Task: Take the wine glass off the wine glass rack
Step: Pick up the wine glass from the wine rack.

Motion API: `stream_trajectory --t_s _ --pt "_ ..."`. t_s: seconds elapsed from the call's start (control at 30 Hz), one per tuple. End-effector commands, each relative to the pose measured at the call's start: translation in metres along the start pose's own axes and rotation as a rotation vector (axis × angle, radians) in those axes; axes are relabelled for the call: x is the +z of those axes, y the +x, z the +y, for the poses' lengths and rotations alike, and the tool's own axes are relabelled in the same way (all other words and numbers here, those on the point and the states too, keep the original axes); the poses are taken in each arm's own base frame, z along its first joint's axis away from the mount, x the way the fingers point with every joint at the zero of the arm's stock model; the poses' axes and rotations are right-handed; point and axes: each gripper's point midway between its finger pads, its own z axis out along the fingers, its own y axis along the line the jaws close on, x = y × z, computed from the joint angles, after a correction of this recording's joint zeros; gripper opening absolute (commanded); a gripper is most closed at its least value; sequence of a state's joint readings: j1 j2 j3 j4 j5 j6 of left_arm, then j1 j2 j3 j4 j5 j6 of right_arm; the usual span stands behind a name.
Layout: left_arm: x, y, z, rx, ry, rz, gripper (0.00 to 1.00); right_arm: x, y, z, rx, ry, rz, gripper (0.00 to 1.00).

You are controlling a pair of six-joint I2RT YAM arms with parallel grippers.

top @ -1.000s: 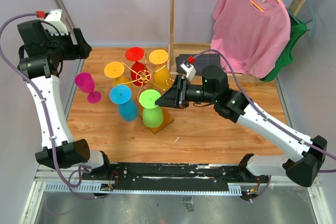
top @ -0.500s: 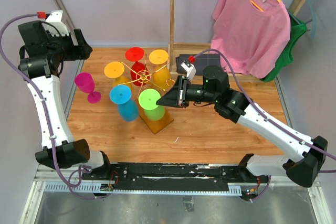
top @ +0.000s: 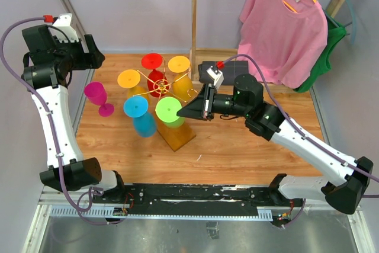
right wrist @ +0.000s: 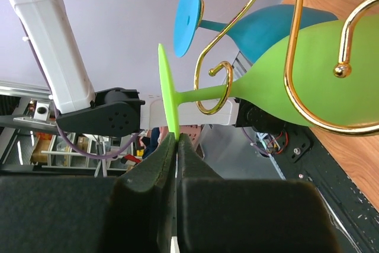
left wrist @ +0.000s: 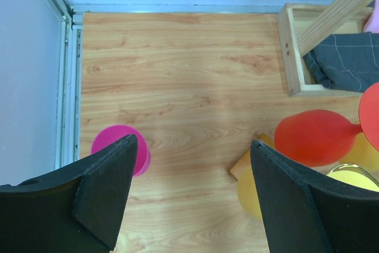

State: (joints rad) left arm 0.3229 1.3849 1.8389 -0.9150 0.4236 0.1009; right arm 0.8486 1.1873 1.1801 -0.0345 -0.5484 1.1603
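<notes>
right wrist view: right gripper [right wrist: 176, 141] jaws pressed together, pinching the rim of the green wine glass [right wrist: 284, 75] foot; its stem hangs in a gold curl of the wine glass rack [top: 167, 90], mid table, blue glass [top: 140, 115] just beside. left gripper [left wrist: 192, 191] jaws spread, holding nothing, above bare wood near the left table edge; pink glass [top: 98, 97] stands apart from the rack.

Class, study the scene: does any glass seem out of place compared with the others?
Yes: the magenta glass stands alone on the table, left of the wine glass rack, while the other coloured glasses hang upside down on its gold arms.
</notes>
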Motion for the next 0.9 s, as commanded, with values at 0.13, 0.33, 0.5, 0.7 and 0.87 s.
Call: stream_trajectory --t_s 0.13,0.33,0.5,0.7,0.87 --pt "-0.010 -0.003 -0.006 0.024 0.010 -0.026 0.82 -0.001 0.003 0.014 0.047 -0.070 -0.009 0.01" --pt "-0.011 -0.001 -0.007 0.026 0.008 -0.023 0.82 0.000 -0.001 0.021 0.075 -0.104 -0.017 0.01" --pt "-0.012 0.001 -0.007 0.023 0.005 -0.020 0.82 0.000 -0.004 0.025 0.099 -0.127 -0.025 0.01" --pt "-0.013 0.001 -0.007 0.024 0.005 -0.021 0.82 -0.002 -0.002 0.023 0.104 -0.121 -0.025 0.01" --pt "-0.013 0.001 -0.008 0.026 0.006 -0.021 0.82 -0.003 -0.002 0.025 0.101 -0.124 -0.025 0.01"
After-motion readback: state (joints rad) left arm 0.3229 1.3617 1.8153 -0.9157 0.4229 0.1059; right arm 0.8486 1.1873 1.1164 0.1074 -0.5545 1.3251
